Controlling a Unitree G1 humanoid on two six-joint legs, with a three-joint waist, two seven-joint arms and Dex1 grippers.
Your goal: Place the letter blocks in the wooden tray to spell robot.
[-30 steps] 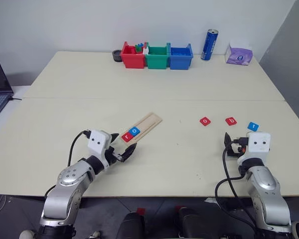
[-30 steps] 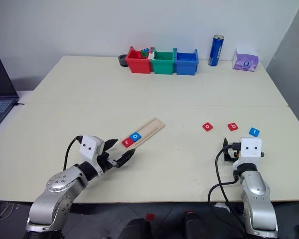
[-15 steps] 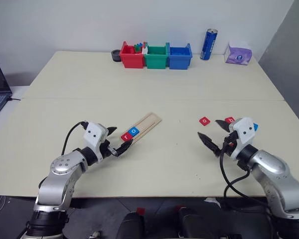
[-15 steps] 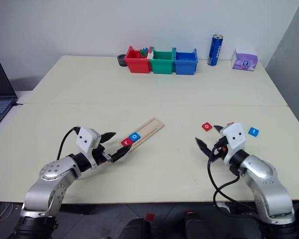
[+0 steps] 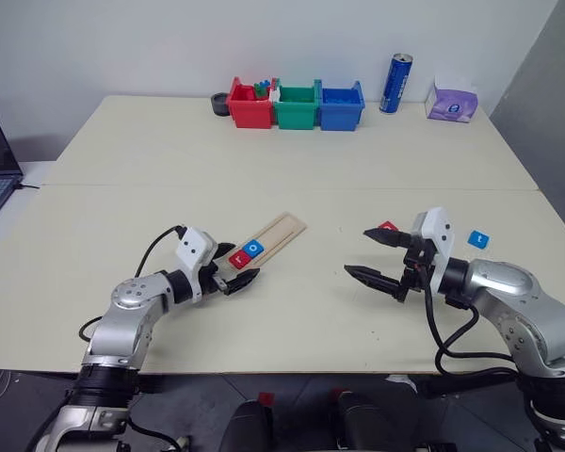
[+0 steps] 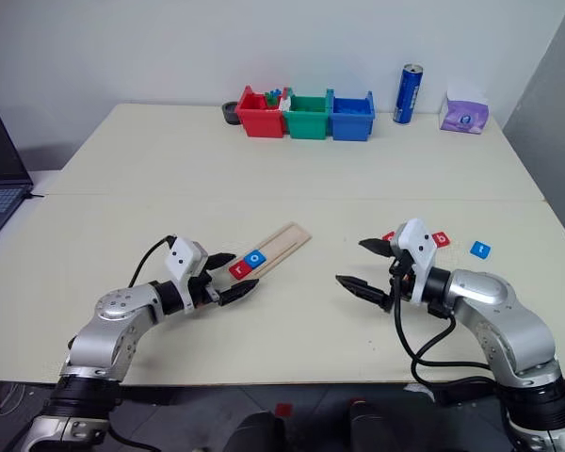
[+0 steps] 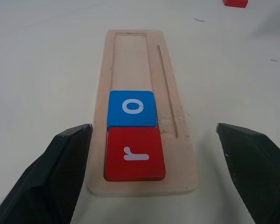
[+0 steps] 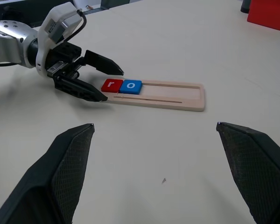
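Wooden tray [image 5: 267, 236] lies mid-desk with red "r" [image 7: 135, 153] and blue "o" [image 7: 131, 108] at its near end, flanked by the spread left tool [image 5: 237, 270]. Right tool [image 5: 377, 254], spread and empty, should turn back toward the loose tiles [image 6: 440, 239] at three o'clock and take the "b" flat by its edges.

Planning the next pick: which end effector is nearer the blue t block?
Right. The right end effector is on the same side of the table as the blue t block; the left end effector is far across the table, at the wooden tray.

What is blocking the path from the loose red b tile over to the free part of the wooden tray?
Only the loose red o tile lies between them. The b tile sits on bare tabletop, and the tray has its groove free beyond the blue o tile. The open right tool hangs above that stretch.
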